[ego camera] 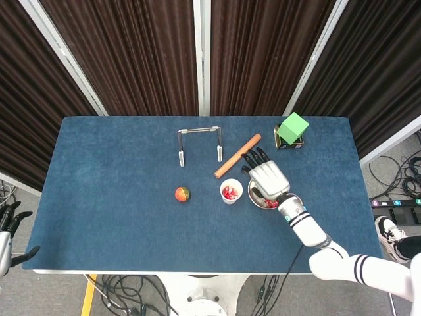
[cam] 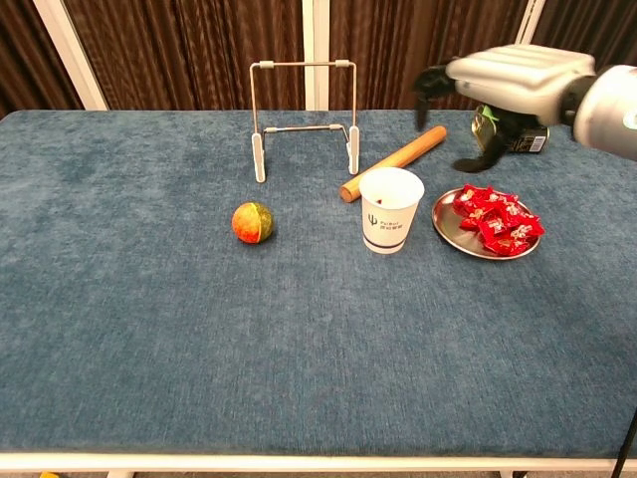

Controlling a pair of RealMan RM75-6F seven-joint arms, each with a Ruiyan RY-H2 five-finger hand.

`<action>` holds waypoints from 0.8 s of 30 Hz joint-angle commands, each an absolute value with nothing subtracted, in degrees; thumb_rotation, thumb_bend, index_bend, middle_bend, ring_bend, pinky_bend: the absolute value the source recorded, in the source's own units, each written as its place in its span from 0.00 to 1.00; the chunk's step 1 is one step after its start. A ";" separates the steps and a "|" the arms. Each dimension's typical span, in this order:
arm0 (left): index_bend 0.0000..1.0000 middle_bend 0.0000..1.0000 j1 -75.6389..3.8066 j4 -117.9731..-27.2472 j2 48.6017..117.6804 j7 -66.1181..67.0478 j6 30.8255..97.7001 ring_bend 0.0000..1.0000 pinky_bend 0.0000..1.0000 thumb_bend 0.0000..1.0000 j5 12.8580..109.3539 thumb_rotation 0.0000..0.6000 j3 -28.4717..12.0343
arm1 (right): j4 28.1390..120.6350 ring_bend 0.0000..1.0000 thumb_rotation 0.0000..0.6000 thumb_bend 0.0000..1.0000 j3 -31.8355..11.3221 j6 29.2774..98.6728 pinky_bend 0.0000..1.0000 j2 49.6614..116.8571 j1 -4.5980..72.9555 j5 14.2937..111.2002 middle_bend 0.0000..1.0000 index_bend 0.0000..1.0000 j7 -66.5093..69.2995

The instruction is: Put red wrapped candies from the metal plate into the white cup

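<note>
At the far left edge of the head view the left hand [ego camera: 8, 220] hangs beside the table [ego camera: 118, 217], fingers spread and holding nothing. On the blue cloth lie a small ball [cam: 253, 222], a wire rack [cam: 304, 119] and a wooden stick [cam: 394, 162]. The white cup [cam: 390, 209] stands just left of the metal plate [cam: 460, 239] — red candies [cam: 498, 220] piled on it, a few in the cup. The right hand [cam: 518, 82] hovers above the plate, fingers apart, empty.

Head overhead, chest frontal; shared table [ego camera: 118, 217].
</note>
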State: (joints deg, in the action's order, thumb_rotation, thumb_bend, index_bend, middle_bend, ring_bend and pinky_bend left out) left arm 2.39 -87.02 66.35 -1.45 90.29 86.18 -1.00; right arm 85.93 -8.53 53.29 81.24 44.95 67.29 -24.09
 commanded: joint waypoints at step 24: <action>0.32 0.19 1.76 -87.26 66.67 -0.76 88.76 0.11 0.19 0.00 85.52 1.00 -0.94 | 62.91 0.00 1.00 0.22 -5.10 44.72 0.00 90.59 43.09 62.44 0.10 0.41 -21.88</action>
State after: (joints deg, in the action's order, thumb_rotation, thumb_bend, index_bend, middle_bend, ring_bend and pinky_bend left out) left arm 1.75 -87.26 66.67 -0.75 88.76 85.51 -0.94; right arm 63.46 -4.89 45.18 90.06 42.79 62.50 -22.12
